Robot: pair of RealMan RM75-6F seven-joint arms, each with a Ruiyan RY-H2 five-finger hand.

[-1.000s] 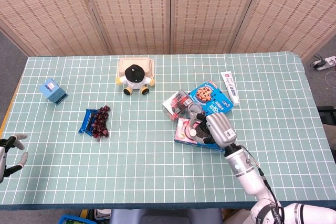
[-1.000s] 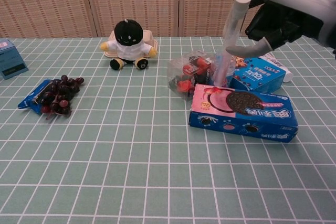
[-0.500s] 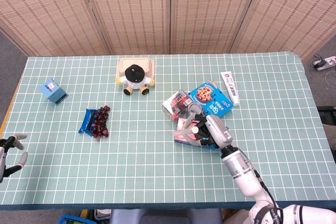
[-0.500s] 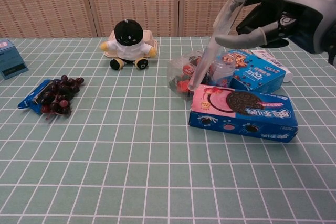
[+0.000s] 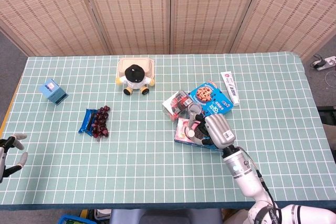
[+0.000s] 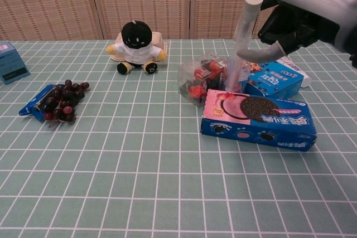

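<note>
My right hand [image 6: 297, 16] grips a tall clear tube with a white cap [image 6: 242, 40] near its middle. The tube stands nearly upright, and its lower end is just above the far edge of a blue and pink cookie box [image 6: 259, 119]. In the head view the right hand [image 5: 218, 130] hangs over that cookie box [image 5: 184, 134], the tube's cap [image 5: 195, 109] just ahead of it. My left hand [image 5: 10, 150] is open at the table's near left edge and touches nothing.
A blue cookie pack [image 6: 274, 76], a clear pack of red snacks [image 6: 196, 79] and a toothpaste box [image 5: 229, 87] crowd around the tube. Further left are a plush doll [image 6: 135, 45] on a tray, grapes [image 6: 59, 101] on a blue wrapper, and a small blue box [image 5: 53, 91].
Half a second ago the tube leaned steeply to the right in the right hand; it now stands nearly upright again, as a second ago. The left hand has not moved.
</note>
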